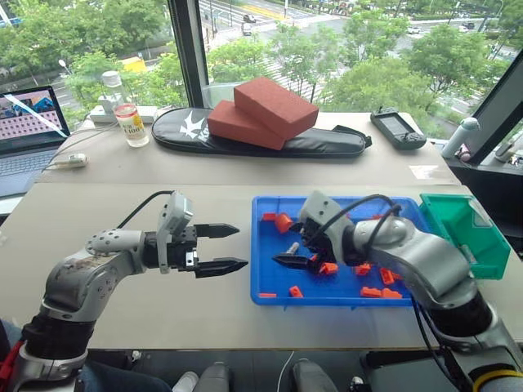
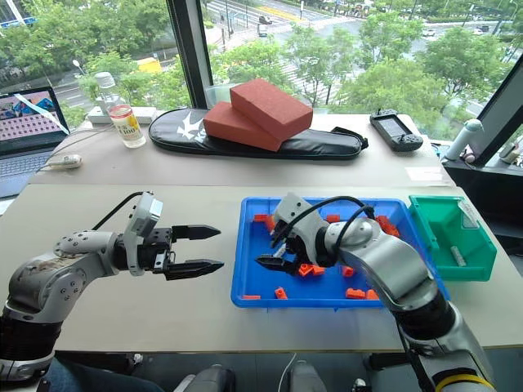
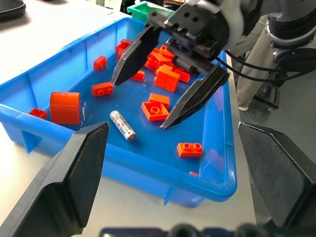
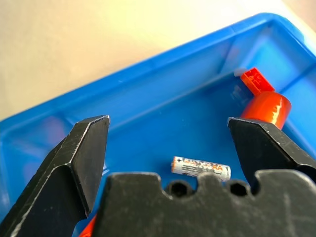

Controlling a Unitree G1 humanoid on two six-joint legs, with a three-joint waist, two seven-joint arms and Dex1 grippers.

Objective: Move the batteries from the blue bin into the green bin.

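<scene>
Right gripper (image 3: 163,81) is angled down into the blue bin (image 3: 207,173), fingers spread wide over a battery (image 3: 122,125) lying flat, long axis diagonal across the floor. Left gripper (image 1: 219,248) hovers level beside the bin, fingers apart, empty.

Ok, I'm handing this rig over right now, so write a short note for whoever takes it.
Right tool: open, empty, poised inside the blue bin over a battery lying loose on its floor among orange bricks.
Left tool: open, empty, hovering over the table beside the blue bin.
Green bin: on the blue bin's right, with one small grey item inside, probably a battery.
Left: grasp the loose battery, carry it to the green bin.
</scene>
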